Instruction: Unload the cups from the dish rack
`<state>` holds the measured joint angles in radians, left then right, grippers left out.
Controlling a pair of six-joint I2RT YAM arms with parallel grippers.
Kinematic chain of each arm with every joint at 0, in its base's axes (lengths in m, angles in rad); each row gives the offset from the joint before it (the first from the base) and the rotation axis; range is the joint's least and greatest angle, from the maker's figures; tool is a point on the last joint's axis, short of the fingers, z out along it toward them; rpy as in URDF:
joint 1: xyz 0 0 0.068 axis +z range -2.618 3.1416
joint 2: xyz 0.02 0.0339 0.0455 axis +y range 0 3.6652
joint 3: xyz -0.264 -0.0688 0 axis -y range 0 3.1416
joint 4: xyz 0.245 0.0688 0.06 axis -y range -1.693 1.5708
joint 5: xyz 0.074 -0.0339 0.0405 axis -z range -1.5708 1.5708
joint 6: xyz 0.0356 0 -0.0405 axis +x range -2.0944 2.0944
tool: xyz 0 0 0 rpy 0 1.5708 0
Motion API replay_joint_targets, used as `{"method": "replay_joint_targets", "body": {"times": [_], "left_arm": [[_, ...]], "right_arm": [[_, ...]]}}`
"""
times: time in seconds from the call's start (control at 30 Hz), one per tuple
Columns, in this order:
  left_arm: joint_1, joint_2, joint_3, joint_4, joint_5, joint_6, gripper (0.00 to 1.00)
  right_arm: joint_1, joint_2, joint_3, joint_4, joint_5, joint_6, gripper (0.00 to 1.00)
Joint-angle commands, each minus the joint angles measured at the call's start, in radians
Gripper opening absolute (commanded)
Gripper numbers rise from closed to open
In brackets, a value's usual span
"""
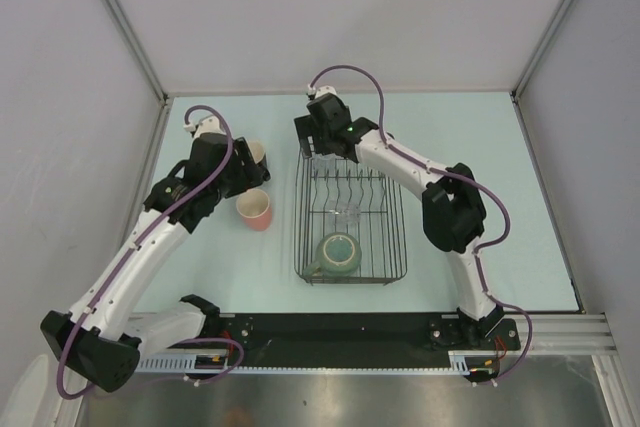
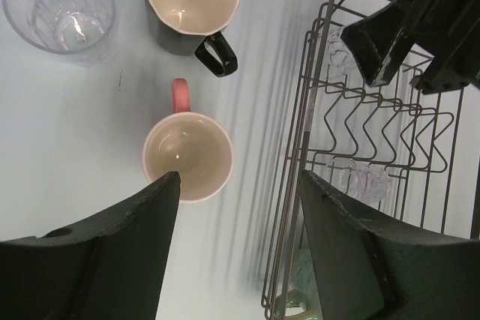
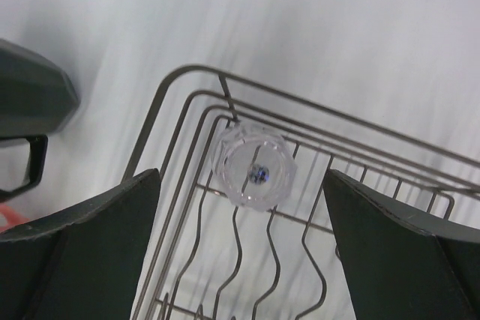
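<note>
The black wire dish rack point(image 1: 392, 209) stands mid-table. In it are a sage-green mug point(image 1: 340, 252) at the near end, a clear tumbler point(image 1: 347, 212) in the middle and another clear tumbler point(image 3: 253, 165), bottom up, in the far left corner. My right gripper point(image 3: 241, 177) is open above that corner tumbler, apart from it; it also shows in the top view point(image 1: 322, 142). On the table left of the rack point(image 2: 330, 148) stand a salmon-pink cup point(image 2: 187, 157), a dark pale-rimmed mug point(image 2: 191, 5) and a clear tumbler point(image 2: 58, 5). My left gripper point(image 2: 238, 177) is open and empty above the dark mug and the pink cup.
My left arm point(image 1: 150, 237) covers part of the cups on the table in the top view. My right arm point(image 1: 450, 207) reaches over the rack's right side. Grey walls point(image 1: 60, 97) enclose the pale table on three sides.
</note>
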<state>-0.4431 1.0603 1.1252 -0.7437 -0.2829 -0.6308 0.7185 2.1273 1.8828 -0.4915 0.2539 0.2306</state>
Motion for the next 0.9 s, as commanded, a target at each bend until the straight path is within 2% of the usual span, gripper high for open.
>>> {"method": "replay_joint_targets", "body": {"times": [0.0,0.57,0.67,0.73,0.8,0.87], "left_arm": [[-0.008,-0.019,-0.021,0.003,-0.009,-0.026,0.70],[-0.008,-0.011,-0.059,0.029,0.011,-0.029,0.71],[-0.008,-0.010,-0.062,0.033,0.013,-0.029,0.71],[-0.008,-0.008,-0.067,0.035,0.016,-0.029,0.70],[-0.008,-0.005,-0.067,0.037,0.019,-0.029,0.71],[-0.008,-0.003,-0.067,0.040,0.021,-0.027,0.71]], "right_arm": [[-0.014,0.039,0.090,0.039,-0.002,-0.017,0.95],[-0.036,0.137,0.113,0.041,-0.050,0.003,0.93],[-0.036,0.143,0.108,0.037,-0.056,0.003,0.87],[-0.036,0.146,0.105,0.037,-0.064,0.007,0.76],[-0.036,0.148,0.098,0.034,-0.064,0.010,0.70],[-0.034,0.145,0.087,0.037,-0.065,0.018,0.68]]}}
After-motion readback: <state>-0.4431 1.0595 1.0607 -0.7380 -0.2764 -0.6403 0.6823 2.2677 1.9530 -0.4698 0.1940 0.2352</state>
